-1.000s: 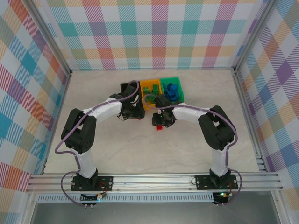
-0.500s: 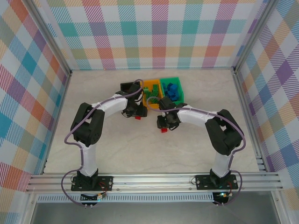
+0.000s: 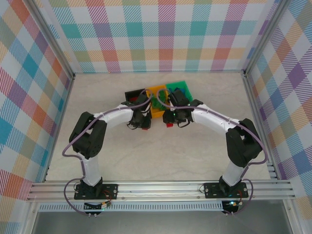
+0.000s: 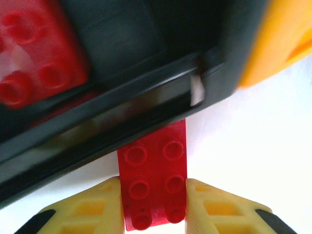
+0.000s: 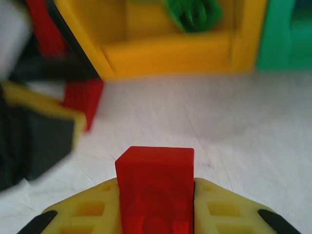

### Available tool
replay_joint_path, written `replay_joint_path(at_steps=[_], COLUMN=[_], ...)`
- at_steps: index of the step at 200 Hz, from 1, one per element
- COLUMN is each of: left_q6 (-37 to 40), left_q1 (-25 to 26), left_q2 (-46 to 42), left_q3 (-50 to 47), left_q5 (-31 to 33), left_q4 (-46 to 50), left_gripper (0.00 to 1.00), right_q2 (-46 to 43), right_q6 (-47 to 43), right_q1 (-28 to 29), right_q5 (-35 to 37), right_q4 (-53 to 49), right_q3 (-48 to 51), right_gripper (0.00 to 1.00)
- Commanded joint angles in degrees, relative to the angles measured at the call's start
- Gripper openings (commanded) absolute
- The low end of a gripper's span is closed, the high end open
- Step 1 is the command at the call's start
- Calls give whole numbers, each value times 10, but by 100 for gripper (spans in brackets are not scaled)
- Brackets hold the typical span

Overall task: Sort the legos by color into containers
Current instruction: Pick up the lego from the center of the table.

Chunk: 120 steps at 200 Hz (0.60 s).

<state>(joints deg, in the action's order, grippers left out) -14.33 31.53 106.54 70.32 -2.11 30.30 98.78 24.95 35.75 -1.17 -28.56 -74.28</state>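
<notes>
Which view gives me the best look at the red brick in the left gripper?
Left wrist: the red brick sits studs showing between the left fingers, close and sharp. Top external gives a tiny red speck; right wrist, a blurred red edge.

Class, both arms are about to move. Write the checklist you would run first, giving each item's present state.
1. Grip of left gripper on left red brick: ok, shut.
2. Grip of right gripper on right red brick: ok, shut.
3. The black bin takes red: ok, the stored brick is red.
4. The left red brick is over the black bin: not ok, outside its wall.
5. The orange bin takes green: ok, it holds a green brick.
6. Grippers apart: ok, though close.
</notes>
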Motion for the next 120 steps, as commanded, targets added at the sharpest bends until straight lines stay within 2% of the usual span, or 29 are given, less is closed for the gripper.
replay_joint_path(at_steps=[1,30,62,120], left_q6=[-40,-82,-104,-127], left_q1=[6,17,34,38], left_q2=[-69,-146,-221,-270], left_q3=[-74,-168,-216,-245], left_q5=[-9,-9,12,-2], left_q4=[-10,-38,-39,-43], left_gripper=[30,30,31,32], right_q2=[35,100,171,241], right_q6=[-17,-21,-8,-24], right_q1=[-9,-10,-3,40], right_q5=[-36,-70,-112,-107], right_q4=[-3,-8,-11,-43], right_q3=[-70,-168,-262,-327], right_gripper=[30,31,32,35])
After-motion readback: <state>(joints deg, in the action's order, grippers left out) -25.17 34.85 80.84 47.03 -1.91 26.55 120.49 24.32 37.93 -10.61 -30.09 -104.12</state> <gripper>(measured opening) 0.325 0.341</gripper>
